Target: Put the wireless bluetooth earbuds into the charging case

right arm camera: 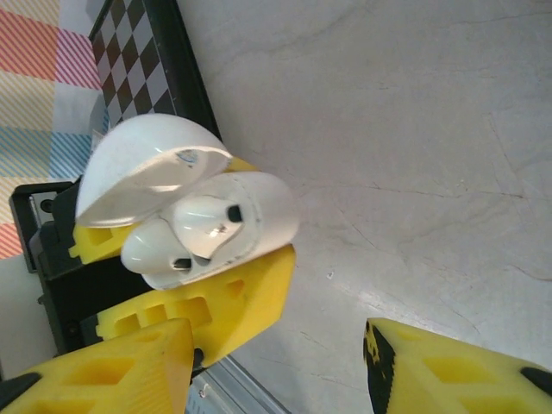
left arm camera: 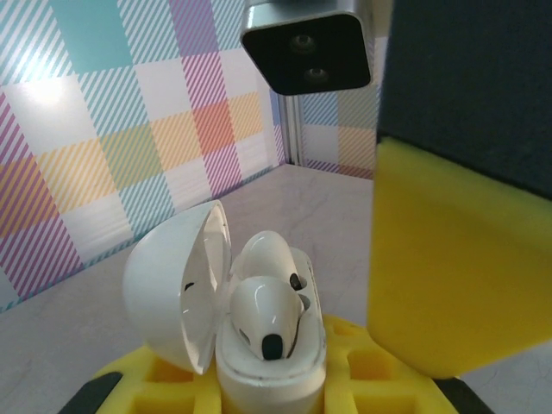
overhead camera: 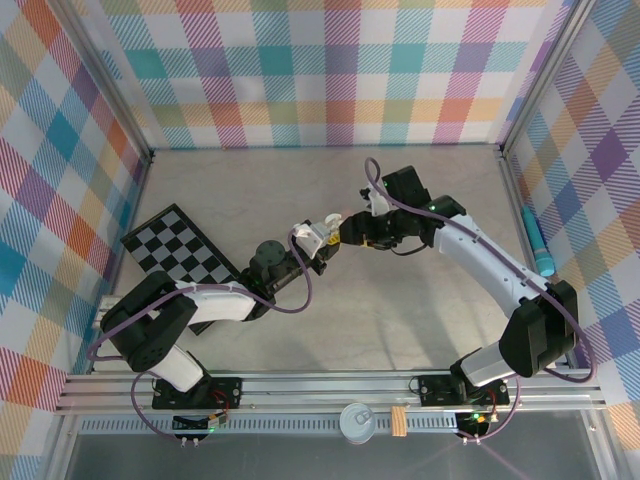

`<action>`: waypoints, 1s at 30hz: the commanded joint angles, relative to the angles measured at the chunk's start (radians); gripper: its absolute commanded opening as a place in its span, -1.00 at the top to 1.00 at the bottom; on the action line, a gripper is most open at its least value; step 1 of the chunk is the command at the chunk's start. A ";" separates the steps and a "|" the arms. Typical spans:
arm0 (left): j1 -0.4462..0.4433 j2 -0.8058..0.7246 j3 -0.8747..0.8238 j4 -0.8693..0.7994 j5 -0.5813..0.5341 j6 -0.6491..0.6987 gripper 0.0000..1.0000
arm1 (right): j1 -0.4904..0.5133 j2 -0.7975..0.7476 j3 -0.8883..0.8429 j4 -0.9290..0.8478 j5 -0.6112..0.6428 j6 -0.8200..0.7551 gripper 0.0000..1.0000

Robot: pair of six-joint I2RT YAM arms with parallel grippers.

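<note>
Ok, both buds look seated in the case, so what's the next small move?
Probably nudge the lid shut with the right gripper: both earbuds appear to sit in the case, its lid stands open, the left gripper clamps the case, and the right one's jaws are open and empty.

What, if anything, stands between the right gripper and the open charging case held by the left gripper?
Nothing visible: the open, empty right gripper faces the charging case across a bare gap. The left gripper holds it, lid open, earbuds seated.
</note>
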 commanded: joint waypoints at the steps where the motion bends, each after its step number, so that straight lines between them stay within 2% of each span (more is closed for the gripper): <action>1: -0.003 -0.017 -0.013 0.035 0.006 0.014 0.99 | -0.002 -0.022 0.024 -0.031 0.021 0.000 -0.09; 4: -0.003 -0.028 -0.017 0.027 0.006 0.020 0.99 | -0.006 -0.042 0.027 -0.033 0.073 -0.006 -0.08; 12: -0.004 -0.037 -0.041 0.046 0.066 0.081 0.98 | -0.018 -0.115 0.015 0.083 0.062 -0.016 -0.12; 16: -0.004 -0.067 -0.050 0.006 0.108 0.133 0.97 | -0.022 -0.105 0.051 0.094 0.057 -0.010 -0.36; 21: -0.003 -0.083 -0.047 -0.019 0.120 0.168 0.97 | -0.022 -0.005 0.123 0.057 0.017 -0.013 -0.70; 30: -0.003 -0.101 -0.017 -0.112 0.124 0.232 0.97 | -0.020 0.114 0.201 -0.040 0.022 -0.025 -0.82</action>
